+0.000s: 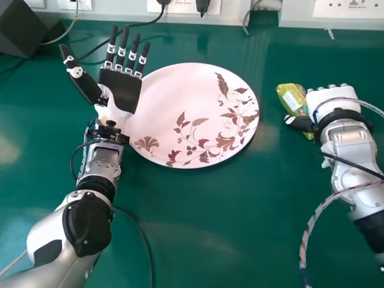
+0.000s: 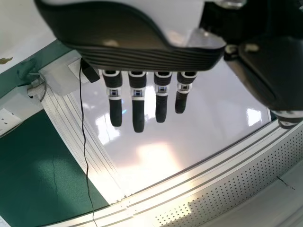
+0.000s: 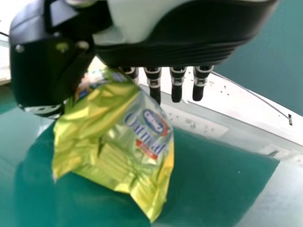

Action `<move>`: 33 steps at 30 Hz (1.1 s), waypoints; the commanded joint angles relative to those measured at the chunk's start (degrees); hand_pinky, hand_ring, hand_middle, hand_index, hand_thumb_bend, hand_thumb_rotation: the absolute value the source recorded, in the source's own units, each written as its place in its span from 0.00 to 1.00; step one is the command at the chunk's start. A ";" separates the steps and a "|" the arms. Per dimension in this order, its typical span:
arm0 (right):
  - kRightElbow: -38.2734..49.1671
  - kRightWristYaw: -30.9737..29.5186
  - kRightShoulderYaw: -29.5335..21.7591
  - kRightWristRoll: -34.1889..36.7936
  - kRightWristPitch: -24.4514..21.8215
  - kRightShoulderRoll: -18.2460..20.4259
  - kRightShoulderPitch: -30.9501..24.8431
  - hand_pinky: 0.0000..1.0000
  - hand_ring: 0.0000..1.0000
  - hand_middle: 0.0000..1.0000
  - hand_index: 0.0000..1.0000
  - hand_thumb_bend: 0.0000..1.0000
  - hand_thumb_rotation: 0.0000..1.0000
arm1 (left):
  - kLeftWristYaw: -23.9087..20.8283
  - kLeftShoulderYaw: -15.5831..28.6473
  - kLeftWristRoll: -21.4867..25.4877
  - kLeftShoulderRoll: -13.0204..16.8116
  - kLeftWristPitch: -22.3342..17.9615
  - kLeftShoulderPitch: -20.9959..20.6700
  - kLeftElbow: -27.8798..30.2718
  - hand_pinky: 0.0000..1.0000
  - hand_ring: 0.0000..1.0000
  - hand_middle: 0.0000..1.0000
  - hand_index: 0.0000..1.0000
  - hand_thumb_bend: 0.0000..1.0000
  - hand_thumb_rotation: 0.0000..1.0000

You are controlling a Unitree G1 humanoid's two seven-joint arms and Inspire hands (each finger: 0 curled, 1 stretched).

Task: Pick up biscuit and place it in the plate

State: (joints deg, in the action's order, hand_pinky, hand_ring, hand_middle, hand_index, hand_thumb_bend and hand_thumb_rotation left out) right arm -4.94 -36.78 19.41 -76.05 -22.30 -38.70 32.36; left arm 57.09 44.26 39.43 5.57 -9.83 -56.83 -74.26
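At the right of the head view, the right hand (image 1: 332,96) is open at the biscuit pack (image 1: 292,99) to pick it up, and next it likely must go left over the big plate (image 1: 174,96), beside the spread left hand (image 1: 122,90), and let go.

On the green counter (image 1: 210,240) there's a big pale plate (image 1: 171,99) patterned with brown leaves. The left robot hand (image 1: 122,90) is at its left edge, fingers stretched open. Off to the right, well apart from the plate, the right robot hand (image 1: 332,97) is open beside a yellow-green biscuit packet (image 1: 292,99).
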 commanded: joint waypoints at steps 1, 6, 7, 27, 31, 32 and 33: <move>0.39 -2.02 0.69 1.60 1.33 -0.29 -2.82 1.00 1.00 1.00 1.00 0.88 0.98 | 0.60 0.63 0.65 -0.48 0.37 2.09 -0.57 0.82 0.81 0.92 0.97 1.00 0.63; 1.14 -2.51 0.73 1.72 1.86 -0.91 -3.16 1.00 1.00 1.00 1.00 0.90 0.98 | 0.20 0.60 0.57 -0.34 0.56 2.13 -0.61 0.81 0.80 0.92 0.97 1.00 0.63; 1.34 -2.67 0.68 1.78 1.86 -0.97 -3.26 1.00 1.00 1.00 1.00 0.87 0.93 | 0.09 0.63 0.63 -0.32 0.80 2.09 -0.61 0.82 0.81 0.92 0.97 1.00 0.63; 1.25 -4.18 0.52 2.57 1.85 -1.49 -3.45 1.00 0.99 1.00 1.00 0.18 0.48 | 0.98 1.07 1.53 0.07 4.13 1.96 -0.56 0.86 0.84 0.93 0.99 1.00 0.61; 1.42 -4.13 0.49 2.51 1.83 -1.48 -3.52 0.19 0.81 0.97 1.00 0.01 0.35 | 0.93 0.82 1.69 0.05 3.73 2.10 -0.41 0.86 0.83 0.93 0.99 1.00 0.62; 1.47 -4.32 0.48 2.53 1.79 -1.44 -3.47 0.27 0.66 0.94 1.00 0.20 0.18 | 0.53 0.70 1.63 -0.01 3.31 2.13 -0.36 0.86 0.83 0.93 0.99 1.00 0.62; 1.59 -4.43 0.41 2.63 1.74 -1.39 -3.47 0.32 0.57 0.90 1.00 0.31 0.07 | 0.33 0.68 1.69 -0.02 3.25 2.14 -0.36 0.86 0.83 0.93 0.99 1.00 0.62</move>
State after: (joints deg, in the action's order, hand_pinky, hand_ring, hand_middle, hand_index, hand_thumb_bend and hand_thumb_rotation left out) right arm -2.84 -38.76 19.16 -74.74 -20.93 -40.45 31.54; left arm 57.63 44.48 41.00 6.03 -6.28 -56.83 -74.25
